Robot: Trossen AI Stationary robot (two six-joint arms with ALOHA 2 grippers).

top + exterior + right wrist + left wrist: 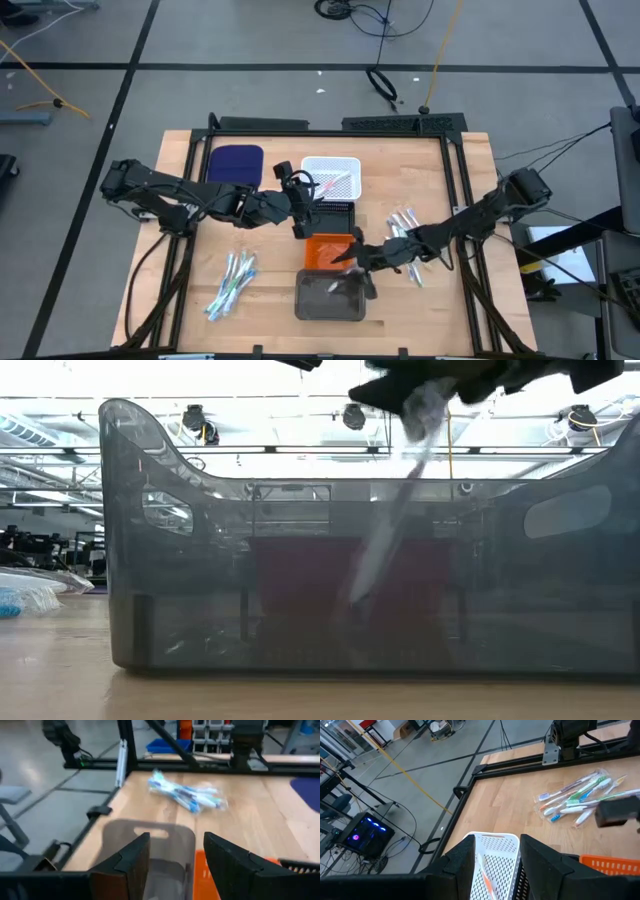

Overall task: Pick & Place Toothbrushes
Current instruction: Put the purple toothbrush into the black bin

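Wooden table, translucent grey tray, wrapped toothbrushes

Pale wood-grain counter with matt finish, smoky translucent plastic grey tray, perforated white plastic basket, glossy clear-wrapped plastic toothbrushes, matt dark blue pad

My two arms are dark, near black, built of slim jointed links with bulkier rounded housings at the shoulders. The left arm and right arm look alike from above. Black cables trail from the right arm's base. Each gripper's fingers are thick, matte black, angular wedges; the right fingers match.
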